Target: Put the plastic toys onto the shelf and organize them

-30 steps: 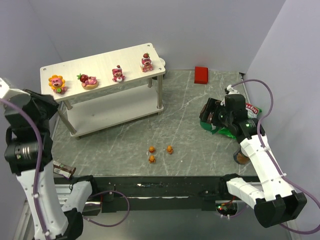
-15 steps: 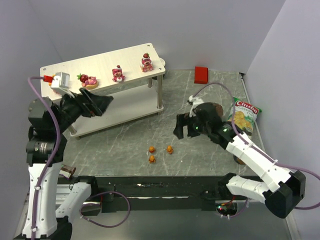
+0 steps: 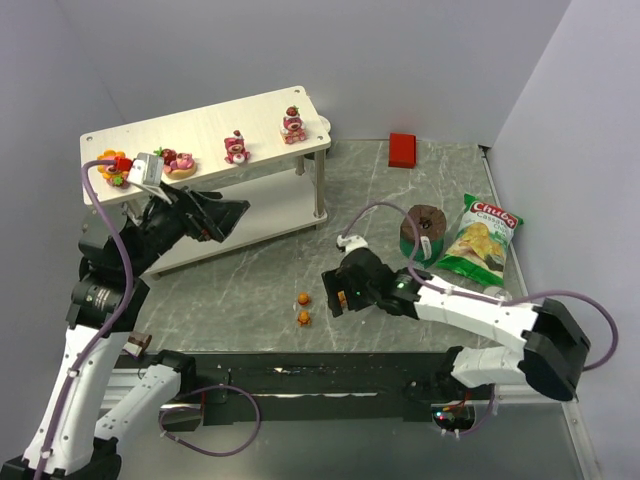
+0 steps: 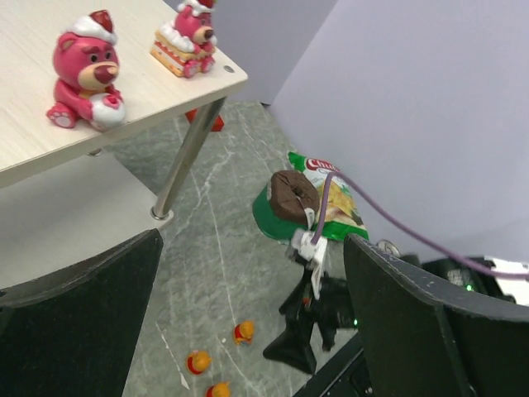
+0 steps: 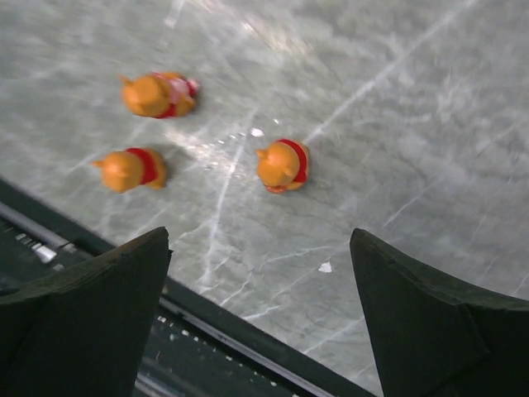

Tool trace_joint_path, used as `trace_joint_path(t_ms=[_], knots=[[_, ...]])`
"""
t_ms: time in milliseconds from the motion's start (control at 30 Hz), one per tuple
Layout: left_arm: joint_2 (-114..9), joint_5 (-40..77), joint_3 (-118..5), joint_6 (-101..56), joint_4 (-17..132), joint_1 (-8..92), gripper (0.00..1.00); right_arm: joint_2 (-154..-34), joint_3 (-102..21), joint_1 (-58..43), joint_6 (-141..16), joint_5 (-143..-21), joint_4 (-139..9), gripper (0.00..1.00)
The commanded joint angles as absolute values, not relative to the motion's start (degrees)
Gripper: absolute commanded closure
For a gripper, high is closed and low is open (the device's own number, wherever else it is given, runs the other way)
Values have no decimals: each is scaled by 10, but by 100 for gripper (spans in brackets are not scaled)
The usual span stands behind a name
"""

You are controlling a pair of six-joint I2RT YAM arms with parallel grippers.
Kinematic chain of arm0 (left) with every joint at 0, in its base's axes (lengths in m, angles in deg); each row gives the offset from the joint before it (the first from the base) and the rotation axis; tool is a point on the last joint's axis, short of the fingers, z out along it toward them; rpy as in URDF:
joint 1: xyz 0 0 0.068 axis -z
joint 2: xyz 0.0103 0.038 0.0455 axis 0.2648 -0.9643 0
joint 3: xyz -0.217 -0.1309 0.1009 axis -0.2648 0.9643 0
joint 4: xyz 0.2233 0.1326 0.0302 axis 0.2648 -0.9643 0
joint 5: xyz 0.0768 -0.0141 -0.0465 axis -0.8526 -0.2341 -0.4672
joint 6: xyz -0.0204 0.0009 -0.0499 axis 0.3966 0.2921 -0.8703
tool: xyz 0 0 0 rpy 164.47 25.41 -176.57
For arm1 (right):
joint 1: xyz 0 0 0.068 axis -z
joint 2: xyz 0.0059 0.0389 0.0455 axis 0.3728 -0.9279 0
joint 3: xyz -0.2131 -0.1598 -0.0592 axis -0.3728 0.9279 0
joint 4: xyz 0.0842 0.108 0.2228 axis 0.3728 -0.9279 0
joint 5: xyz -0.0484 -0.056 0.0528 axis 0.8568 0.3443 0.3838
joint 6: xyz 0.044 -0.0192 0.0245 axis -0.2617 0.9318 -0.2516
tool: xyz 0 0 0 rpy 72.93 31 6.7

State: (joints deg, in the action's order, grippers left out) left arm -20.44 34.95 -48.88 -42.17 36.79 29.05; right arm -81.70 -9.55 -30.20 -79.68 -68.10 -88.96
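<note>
The shelf (image 3: 260,122) stands at the back left, its top board seen close in the left wrist view (image 4: 157,87). On that board are the orange-yellow flower-faced toy (image 3: 115,168) and three pink-red bears (image 3: 180,162) (image 3: 236,147) (image 3: 293,125); two of the bears (image 4: 83,70) (image 4: 186,37) show in the left wrist view. Three small orange bears (image 5: 157,93) (image 5: 131,168) (image 5: 283,164) lie on the table near its front edge. My right gripper (image 3: 335,290) (image 5: 260,240) hangs open just beside them. My left gripper (image 3: 235,215) (image 4: 254,240) is open in front of the shelf's lower tier, holding nothing.
A red block (image 3: 403,149) lies at the back. A brown-and-green cylinder (image 3: 420,230) and a chips bag (image 3: 482,238) sit at the right. The black front rail (image 5: 215,339) runs just below the small bears. Shelf legs (image 4: 186,157) stand left of the bears.
My left arm swung in from the far left to the front of the shelf and its jaws opened. My right arm moved left from the chips bag down to the small orange bears.
</note>
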Motion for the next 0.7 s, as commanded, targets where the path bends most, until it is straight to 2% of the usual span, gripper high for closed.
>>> trace_joint_path(t_ms=[0, 133, 267, 667], knots=[[-207, 284, -480, -438, 412, 303, 3, -861, -91, -341, -893, -555, -854, 6], [-217, 270, -494, -426, 381, 305, 4, -932, -108, -376, -951, -515, -858, 11], [-232, 259, -521, -399, 341, 305, 3, -986, -130, -403, -1011, -469, -872, 21], [-212, 216, -513, -369, 322, 339, 4, -1101, -200, -415, -1113, -424, -948, 31]])
